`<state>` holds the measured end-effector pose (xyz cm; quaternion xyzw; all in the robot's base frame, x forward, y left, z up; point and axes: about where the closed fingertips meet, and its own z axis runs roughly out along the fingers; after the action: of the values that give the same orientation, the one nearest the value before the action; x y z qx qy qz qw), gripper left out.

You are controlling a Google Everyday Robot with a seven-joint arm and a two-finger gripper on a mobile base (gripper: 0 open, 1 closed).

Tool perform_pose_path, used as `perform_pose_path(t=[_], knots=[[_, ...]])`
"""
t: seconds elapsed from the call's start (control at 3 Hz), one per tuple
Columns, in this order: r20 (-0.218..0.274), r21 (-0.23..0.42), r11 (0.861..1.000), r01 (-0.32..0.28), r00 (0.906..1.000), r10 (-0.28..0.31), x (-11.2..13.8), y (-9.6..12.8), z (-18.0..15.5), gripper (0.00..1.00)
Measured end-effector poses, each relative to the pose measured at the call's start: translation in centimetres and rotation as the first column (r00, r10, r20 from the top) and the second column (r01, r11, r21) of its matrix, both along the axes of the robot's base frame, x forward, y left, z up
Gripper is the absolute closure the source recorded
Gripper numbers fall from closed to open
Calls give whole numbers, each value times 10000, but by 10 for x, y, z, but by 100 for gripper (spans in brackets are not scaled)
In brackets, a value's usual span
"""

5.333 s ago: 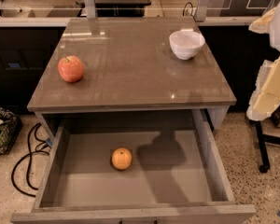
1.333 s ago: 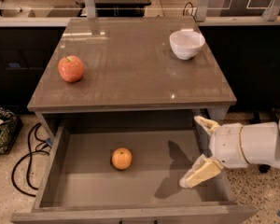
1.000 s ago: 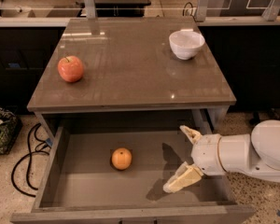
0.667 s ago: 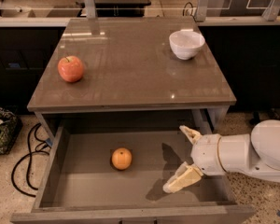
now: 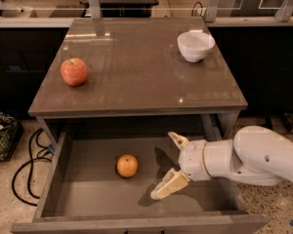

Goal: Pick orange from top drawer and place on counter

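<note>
The orange lies on the flat bottom of the open top drawer, left of its middle. My gripper reaches in from the right, inside the drawer, a short way to the right of the orange and apart from it. Its two cream fingers are spread wide and hold nothing. The glossy counter lies above and behind the drawer.
A red apple sits on the counter at the left. A white bowl sits at the counter's back right. Black cables lie on the floor to the left of the cabinet.
My arm has come in from the right and moved left into the drawer, closing in on the orange. The orange, apple and bowl have not moved.
</note>
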<state>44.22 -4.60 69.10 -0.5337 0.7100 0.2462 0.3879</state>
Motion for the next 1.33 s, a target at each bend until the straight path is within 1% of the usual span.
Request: perform_pose_path(t=[0.33,0.67,1.0,1.33], knots=[[-1,387,9984,-422,9991,422,9,33,-11,0],[15,692,9952,-687,9976,688,16,58,-25,0],[62,923,9923,-830,9965,828,22,76,-39,0],[73,894,9929,-785,9969,781,28,85,-52,0]])
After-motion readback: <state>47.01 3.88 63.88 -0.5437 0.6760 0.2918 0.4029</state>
